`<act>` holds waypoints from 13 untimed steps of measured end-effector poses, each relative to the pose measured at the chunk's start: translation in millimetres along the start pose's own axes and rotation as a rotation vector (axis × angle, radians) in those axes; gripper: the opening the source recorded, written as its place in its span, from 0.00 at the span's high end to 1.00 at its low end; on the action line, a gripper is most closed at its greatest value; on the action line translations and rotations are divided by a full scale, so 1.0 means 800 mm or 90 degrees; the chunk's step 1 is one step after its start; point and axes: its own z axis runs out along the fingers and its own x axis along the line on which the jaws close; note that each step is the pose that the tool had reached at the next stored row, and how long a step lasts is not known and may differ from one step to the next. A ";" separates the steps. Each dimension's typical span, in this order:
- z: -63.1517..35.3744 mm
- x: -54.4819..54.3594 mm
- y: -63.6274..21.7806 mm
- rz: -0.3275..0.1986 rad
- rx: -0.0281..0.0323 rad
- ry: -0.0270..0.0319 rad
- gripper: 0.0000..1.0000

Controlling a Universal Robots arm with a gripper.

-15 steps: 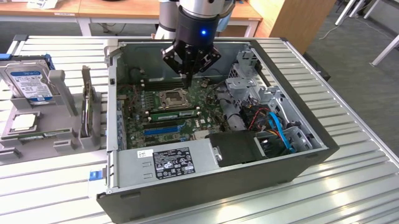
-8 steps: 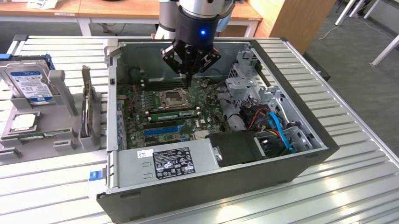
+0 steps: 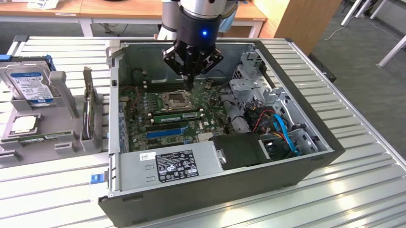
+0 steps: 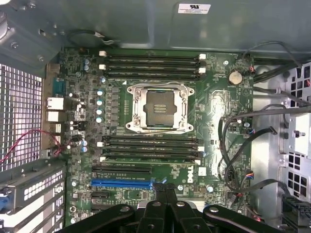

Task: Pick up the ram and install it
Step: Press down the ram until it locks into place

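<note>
The ram (image 3: 176, 114) stands on edge in one of the long memory slots on the motherboard (image 3: 209, 124), in the bank just next to the empty processor socket (image 3: 175, 100), on the side toward the grey power supply (image 3: 171, 165). It shows as a thin green strip running along the slot, and nothing is touching it. The gripper (image 3: 191, 81) hangs above the board inside the open computer case (image 3: 320, 156), over the far edge of the socket and clear of the ram. Its fingers are pressed together with nothing between them, and in the wrist view the dark fingers (image 4: 166, 204) meet over the board's edge near the blue expansion slot (image 4: 121, 184). Outside the case, on the exterior view's left, a grey tray (image 3: 63, 142) on the slatted metal table (image 3: 355, 190) holds a hard drive (image 3: 28, 83) and an upright dark expansion card (image 3: 89, 107).
</note>
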 end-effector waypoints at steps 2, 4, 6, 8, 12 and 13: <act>0.000 0.001 0.000 0.000 0.0000 0.0000 0.90; 0.000 0.002 0.000 0.000 0.0000 0.0000 0.90; 0.000 0.005 0.000 0.000 0.0000 0.0000 0.90; 0.000 0.007 0.000 0.000 0.0000 0.0000 0.90; 0.000 0.009 0.000 0.000 0.0000 0.0000 0.90; 0.000 0.009 0.000 0.000 0.0000 0.0000 0.90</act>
